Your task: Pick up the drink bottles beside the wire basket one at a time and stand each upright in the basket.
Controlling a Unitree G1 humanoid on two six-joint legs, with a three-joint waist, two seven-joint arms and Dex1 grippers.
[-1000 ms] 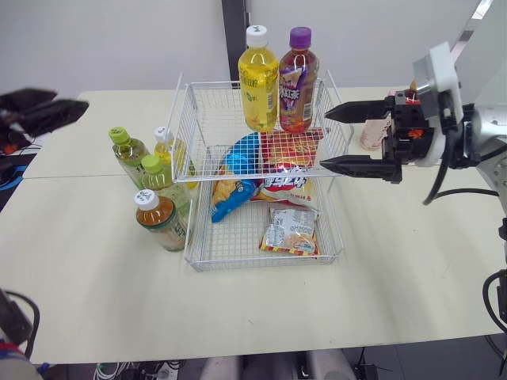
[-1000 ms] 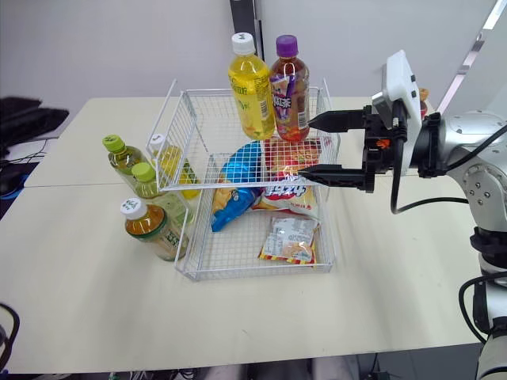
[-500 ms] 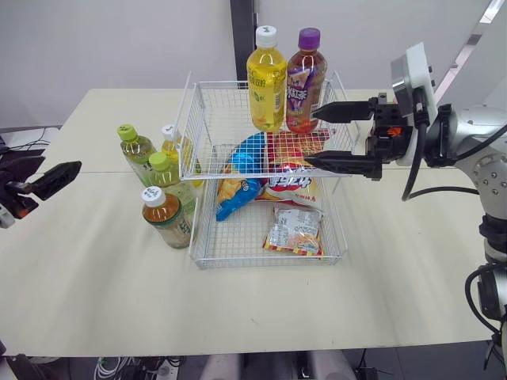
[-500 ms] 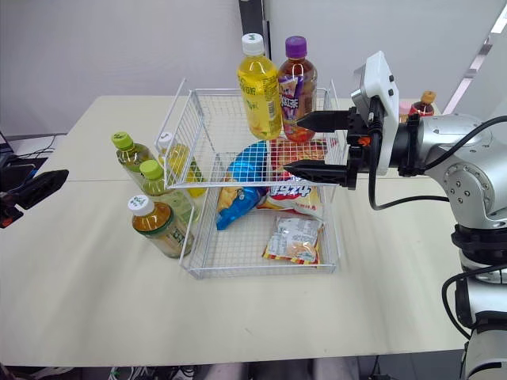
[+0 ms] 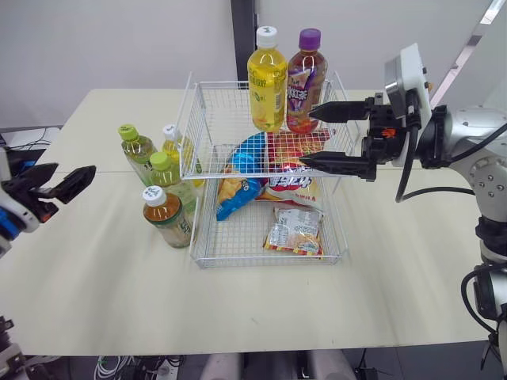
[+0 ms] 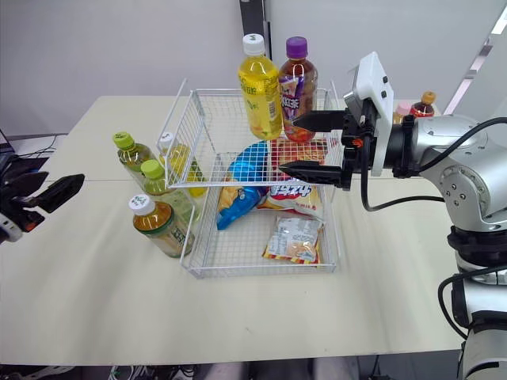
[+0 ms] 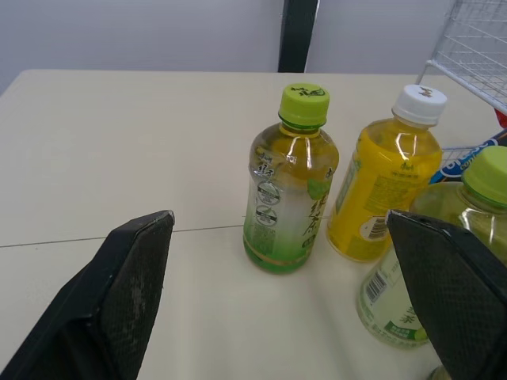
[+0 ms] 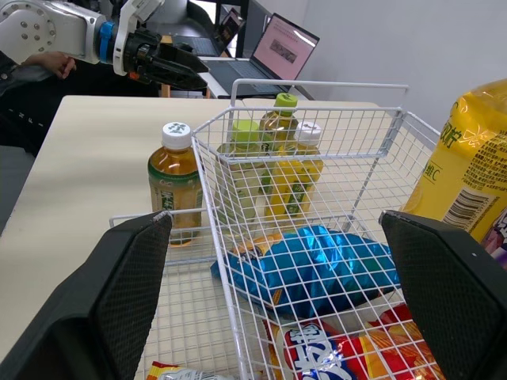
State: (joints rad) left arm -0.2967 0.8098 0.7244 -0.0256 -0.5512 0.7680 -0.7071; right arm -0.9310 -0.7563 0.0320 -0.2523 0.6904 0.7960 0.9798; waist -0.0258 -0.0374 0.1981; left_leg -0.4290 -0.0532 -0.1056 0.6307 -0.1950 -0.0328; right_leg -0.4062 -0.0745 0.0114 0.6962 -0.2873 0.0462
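Left gripper (image 5: 73, 172) spread wide | green-capped bottle (image 7: 289, 186) straight ahead, out of reach | advance level, pinch mid-body, avoid yellow bottle (image 7: 380, 186) beside it | right gripper (image 5: 306, 137) spread over wire basket (image 5: 190, 119)

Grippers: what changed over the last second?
Left gripper has swung in toward the four bottles beside the wire basket, jaws open, nothing held. Right gripper has edged further over the basket toward the purple-capped bottle, jaws open. Nothing taken or released. The four bottles outside and the purple-capped and yellow bottle inside haven't moved.
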